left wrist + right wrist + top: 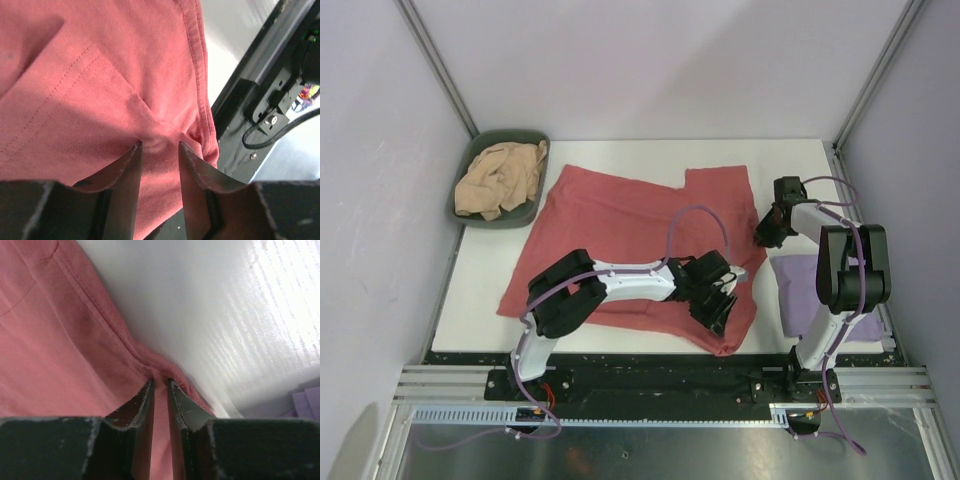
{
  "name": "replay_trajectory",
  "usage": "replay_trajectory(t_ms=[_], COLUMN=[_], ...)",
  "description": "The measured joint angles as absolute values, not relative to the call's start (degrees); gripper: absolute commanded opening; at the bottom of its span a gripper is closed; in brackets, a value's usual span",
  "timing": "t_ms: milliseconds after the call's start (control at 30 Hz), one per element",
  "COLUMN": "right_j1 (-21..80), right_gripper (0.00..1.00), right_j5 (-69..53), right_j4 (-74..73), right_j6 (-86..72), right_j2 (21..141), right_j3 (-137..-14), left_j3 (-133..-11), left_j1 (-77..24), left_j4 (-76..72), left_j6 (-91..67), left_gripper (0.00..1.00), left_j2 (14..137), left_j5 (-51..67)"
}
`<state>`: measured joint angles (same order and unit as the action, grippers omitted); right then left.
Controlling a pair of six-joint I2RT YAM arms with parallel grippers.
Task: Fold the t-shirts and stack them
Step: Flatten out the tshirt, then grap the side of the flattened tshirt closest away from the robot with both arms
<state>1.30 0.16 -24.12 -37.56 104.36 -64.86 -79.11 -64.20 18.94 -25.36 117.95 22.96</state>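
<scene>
The salmon-red t-shirt point(620, 220) lies spread across the middle of the table. My left gripper point(717, 305) presses down on its near right corner. In the left wrist view its jaws point(160, 144) stand apart, and the red cloth point(100, 75) puckers between the tips. My right gripper point(764, 237) sits at the shirt's right edge. In the right wrist view its jaws point(160, 381) are narrowly apart at the hem point(50, 340). A folded pale lavender t-shirt point(805, 285) lies at the near right and shows as a corner point(307, 402). The tan-beige t-shirt point(500, 180) is crumpled in the bin.
A dark green oval bin point(520, 134) stands at the back left corner. White table point(650, 155) shows behind the red shirt and beside the hem point(225, 315). The black frame and cables point(260, 100) run along the table's near edge, close to my left gripper.
</scene>
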Motion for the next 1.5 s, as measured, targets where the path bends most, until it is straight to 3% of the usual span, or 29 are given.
replay_trajectory(t_ms=[267,433,733,933,1200,1500], right_j1=[-1.0,-1.1,0.7,12.3,29.9,34.9], right_gripper=[0.21,0.29,0.31,0.31,0.39,0.43], right_j5=[0.1,0.6,2.4,2.1,2.3,7.7], right_j4=[-25.3,-26.1,-29.7,-30.5,-33.1,-36.8], right_j6=[-37.4,-36.3,-34.8,-35.7,-43.5,-49.4], right_j2=[104.3,103.5,95.2,88.1,73.6,64.5], right_j3=[-64.9,-64.8,-64.8,-59.6,-42.9,-36.4], left_j3=[-76.6,-77.4,-78.3,-69.8,-48.4,-38.7], left_j1=[-64.4,-64.4,-61.5,-49.1,-27.7,-10.9], left_j4=[18.3,19.5,22.3,20.9,21.8,27.6], left_j6=[-24.9,-24.4,-25.0,-29.2,-39.3,-42.7], left_gripper=[0.43,0.50,0.56,0.57,0.58,0.61], left_j2=[116.6,116.6,111.2,95.2,74.6,60.1], left_j5=[26.2,26.8,27.6,20.8,6.7,-2.8])
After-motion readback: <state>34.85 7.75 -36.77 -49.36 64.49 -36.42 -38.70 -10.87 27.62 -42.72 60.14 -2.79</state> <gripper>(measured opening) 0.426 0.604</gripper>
